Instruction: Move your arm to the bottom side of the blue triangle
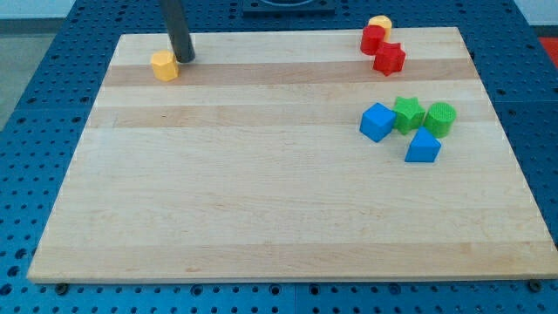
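Observation:
The blue triangle lies at the right of the wooden board, just below a green star and a green cylinder, with a blue cube to its upper left. My tip rests on the board at the view's top left, touching the right side of a yellow hexagon block. The tip is far to the left of the blue triangle and higher up in the view.
A red cylinder, a red star and a yellow block cluster at the board's top right edge. Blue perforated table surrounds the board.

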